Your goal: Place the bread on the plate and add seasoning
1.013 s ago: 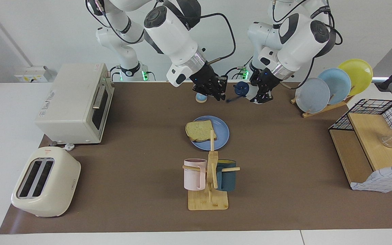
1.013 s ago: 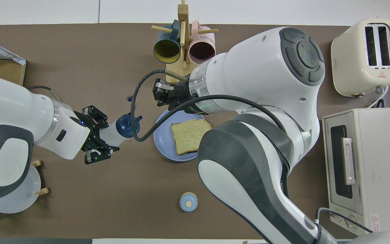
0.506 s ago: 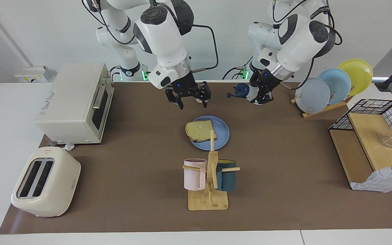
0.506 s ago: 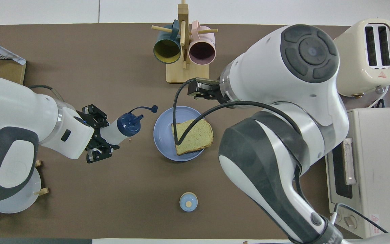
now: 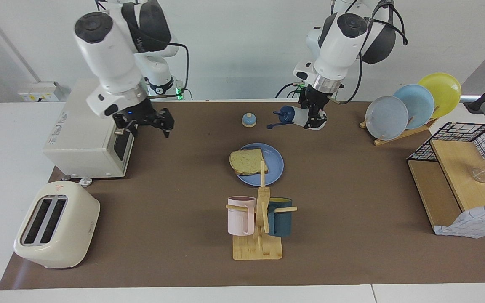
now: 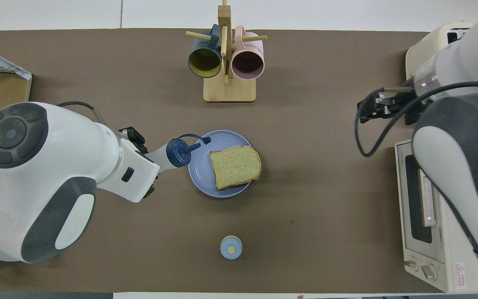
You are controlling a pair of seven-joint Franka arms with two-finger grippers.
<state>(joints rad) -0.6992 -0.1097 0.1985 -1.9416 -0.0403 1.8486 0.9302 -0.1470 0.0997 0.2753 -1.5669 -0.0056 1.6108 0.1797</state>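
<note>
The bread (image 5: 247, 161) (image 6: 235, 166) lies flat on the blue plate (image 5: 275, 169) (image 6: 199, 172) in the middle of the table. My left gripper (image 5: 315, 119) is shut on the seasoning (image 5: 294, 115) (image 6: 175, 152), a white bottle with a dark blue cap. It is held tilted in the air, nozzle pointing toward the right arm's end. From overhead the nozzle is over the plate's rim, short of the bread. Its small lid hangs loose on a strap (image 6: 199, 138). My right gripper (image 5: 143, 125) (image 6: 372, 112) hangs open and holds nothing, in front of the toaster oven's door.
A blue-topped bell (image 5: 249, 120) (image 6: 230, 247) sits nearer to the robots than the plate. A mug rack (image 5: 259, 219) (image 6: 226, 62) stands farther out. Toaster oven (image 5: 93, 128) and toaster (image 5: 55, 225) fill the right arm's end; a plate rack (image 5: 411, 105) and wire shelf (image 5: 461, 176) the left arm's end.
My right gripper opened and swung away from the bottle's lid to the toaster oven's front. My left gripper carried the bottle toward the plate and turned its nozzle over the rim.
</note>
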